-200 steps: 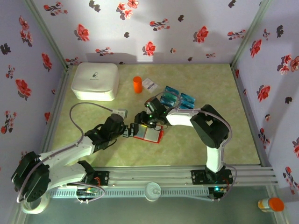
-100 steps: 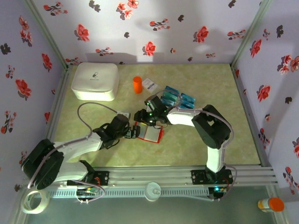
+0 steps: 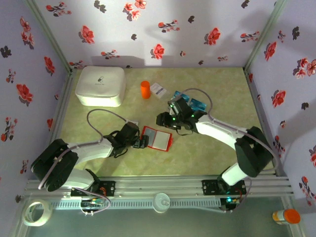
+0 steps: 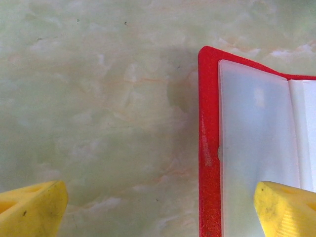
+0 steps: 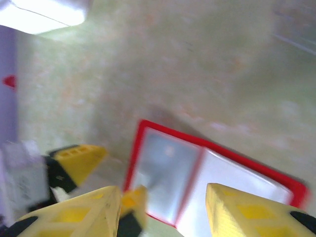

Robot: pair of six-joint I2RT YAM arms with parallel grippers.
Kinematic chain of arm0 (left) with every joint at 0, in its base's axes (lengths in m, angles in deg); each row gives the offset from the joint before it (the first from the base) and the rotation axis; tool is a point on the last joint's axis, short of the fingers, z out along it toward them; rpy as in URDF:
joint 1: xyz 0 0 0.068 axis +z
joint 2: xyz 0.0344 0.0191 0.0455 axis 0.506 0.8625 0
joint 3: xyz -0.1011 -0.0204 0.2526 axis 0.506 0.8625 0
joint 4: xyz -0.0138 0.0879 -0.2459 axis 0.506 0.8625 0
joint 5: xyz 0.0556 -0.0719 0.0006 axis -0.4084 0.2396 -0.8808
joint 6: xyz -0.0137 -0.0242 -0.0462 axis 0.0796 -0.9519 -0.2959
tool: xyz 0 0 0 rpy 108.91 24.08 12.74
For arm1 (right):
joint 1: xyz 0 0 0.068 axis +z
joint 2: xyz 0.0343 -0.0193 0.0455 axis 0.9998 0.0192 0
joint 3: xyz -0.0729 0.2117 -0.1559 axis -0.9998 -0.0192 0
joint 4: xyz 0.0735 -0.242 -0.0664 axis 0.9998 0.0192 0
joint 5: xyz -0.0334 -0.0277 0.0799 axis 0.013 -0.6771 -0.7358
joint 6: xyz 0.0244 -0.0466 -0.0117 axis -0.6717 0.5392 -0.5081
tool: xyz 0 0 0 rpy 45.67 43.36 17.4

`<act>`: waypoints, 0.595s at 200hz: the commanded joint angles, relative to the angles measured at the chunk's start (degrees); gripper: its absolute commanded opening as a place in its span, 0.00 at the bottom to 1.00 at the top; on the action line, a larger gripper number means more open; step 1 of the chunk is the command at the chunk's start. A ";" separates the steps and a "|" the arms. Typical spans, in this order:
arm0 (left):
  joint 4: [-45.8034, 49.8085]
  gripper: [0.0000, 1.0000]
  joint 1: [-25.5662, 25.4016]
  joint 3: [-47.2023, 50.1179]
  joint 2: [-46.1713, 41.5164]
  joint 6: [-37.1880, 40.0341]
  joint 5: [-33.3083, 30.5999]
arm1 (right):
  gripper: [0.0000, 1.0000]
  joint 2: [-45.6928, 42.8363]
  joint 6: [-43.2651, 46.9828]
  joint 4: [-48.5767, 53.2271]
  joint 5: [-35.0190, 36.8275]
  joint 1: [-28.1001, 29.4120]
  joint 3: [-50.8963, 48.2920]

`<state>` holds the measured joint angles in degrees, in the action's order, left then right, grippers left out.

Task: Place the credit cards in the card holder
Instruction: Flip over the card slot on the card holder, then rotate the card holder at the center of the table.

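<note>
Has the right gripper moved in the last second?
Yes. The right gripper has pulled back to the right, off the wallet, which stayed put, and nearer the cards.

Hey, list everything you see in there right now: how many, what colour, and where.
card holder: one, red with pale pockets, lying open mid-table
credit cards: several, blue and teal, far right of centre, partly hidden by the right arm
box: one, white, rounded, far left
cylinder: one, orange, upright, right of the box
paper card: one, white, beside the cylinder
tape roll: one, pale, off the table, near left
bottle: one, orange-capped, off the table, near right
table: one, green marbled
left gripper: fingers open, at the card holder's left edge
right gripper: fingers open, just beyond the card holder's far edge
</note>
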<state>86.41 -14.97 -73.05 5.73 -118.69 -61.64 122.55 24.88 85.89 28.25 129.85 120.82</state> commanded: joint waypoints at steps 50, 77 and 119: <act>-0.91 0.97 0.45 0.37 1.78 -0.59 -1.91 | 0.52 0.16 3.70 10.03 9.20 4.00 -5.65; -0.42 0.97 0.39 -0.32 1.70 -0.44 -1.89 | 0.49 2.16 3.51 8.55 9.16 4.20 -6.80; 0.99 0.98 0.45 -2.18 1.52 0.07 -1.04 | 0.10 2.54 4.88 8.78 10.16 3.51 -7.51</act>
<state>86.26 -14.97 -73.14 6.91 -118.69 -61.88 125.00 28.84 94.31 36.40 133.85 113.94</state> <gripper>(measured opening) 0.977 0.189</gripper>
